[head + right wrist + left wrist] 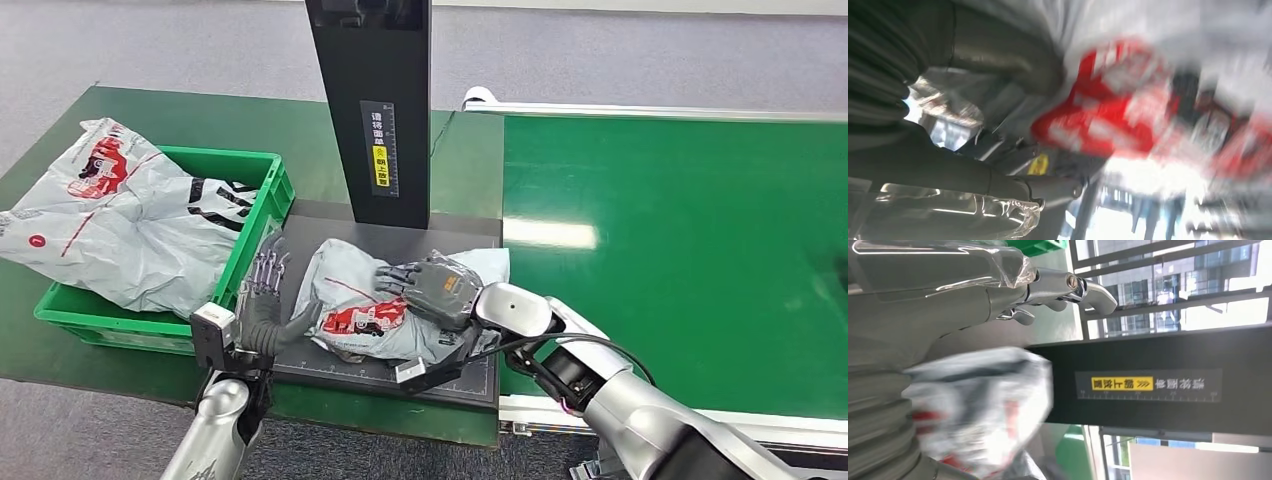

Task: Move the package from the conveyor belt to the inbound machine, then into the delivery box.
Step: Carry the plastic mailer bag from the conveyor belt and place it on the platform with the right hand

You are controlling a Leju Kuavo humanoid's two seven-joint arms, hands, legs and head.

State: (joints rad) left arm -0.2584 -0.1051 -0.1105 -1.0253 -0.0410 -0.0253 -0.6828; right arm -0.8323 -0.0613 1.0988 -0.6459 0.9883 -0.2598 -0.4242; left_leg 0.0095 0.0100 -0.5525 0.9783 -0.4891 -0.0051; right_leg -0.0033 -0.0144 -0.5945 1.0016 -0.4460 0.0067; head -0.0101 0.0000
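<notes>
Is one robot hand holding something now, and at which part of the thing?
The right robot hand lies open on the grey package at its upper right part, on the black platform. The left robot hand is open beside its left edge.

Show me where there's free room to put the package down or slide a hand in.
Free: the belt right of the scanner post; green table behind the platform. Crowded: platform front, where right hand lies on the package with left hand beside; the bin, bags spilling over.

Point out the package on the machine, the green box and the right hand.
package (350, 318), head view, red print.
green box (262, 203), head view, right wall.
right hand (440, 288), head view, back of hand.
</notes>
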